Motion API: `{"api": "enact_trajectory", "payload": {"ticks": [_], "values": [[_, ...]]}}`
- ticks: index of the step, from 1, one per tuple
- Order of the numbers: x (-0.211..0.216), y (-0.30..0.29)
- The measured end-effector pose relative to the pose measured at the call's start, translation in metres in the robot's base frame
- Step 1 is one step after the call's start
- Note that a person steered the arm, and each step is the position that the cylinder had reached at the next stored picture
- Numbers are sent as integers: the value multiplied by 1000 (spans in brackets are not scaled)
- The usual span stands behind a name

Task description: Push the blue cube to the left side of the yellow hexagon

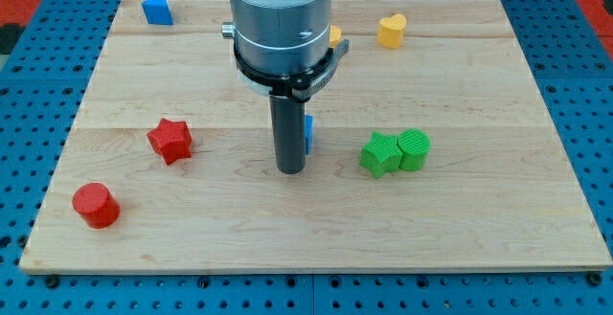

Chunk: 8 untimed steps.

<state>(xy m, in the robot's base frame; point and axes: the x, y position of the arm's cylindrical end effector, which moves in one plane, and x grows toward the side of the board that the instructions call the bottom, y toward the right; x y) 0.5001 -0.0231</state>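
Pale wooden board [144,85] lies on a blue pegboard bench, and the arm's grey housing hangs over its middle, hiding part of the far half. My tip [290,170] rests on the wood near the centre; it is a plain rod, so it neither opens nor closes and holds nothing.

Two blue things show. A blue triangle [157,10] sits plainly at the view's top left corner, well apart from my tip. A thin blue sliver [308,133] peeks out just to the view's right of the rod; it seems to touch or nearly touch the rod, but too little shows to name its shape. A yellow piece [335,35], probably the yellow hexagon, is mostly covered by the housing, near the view's top centre. A yellow heart [391,30] stands further to the view's right.

Judging from this, the blue sliver beside the rod is likely the block in play. To do the step well, I would get my tip to the near side of that block and slightly to its right, then push it steadily toward the view's top, aiming left of the yellow piece. Pushing through the block's middle should keep it from spinning off.

Away from that path lie a red star [170,140], a red cylinder [96,205] and two green blocks [395,151]
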Motion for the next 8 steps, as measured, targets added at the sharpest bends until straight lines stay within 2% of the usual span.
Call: {"api": "enact_trajectory", "payload": {"ticks": [1,3,4,7,8], "values": [[-12,-4],[-9,4],[-30,1],[-160,5],[-170,2]]}}
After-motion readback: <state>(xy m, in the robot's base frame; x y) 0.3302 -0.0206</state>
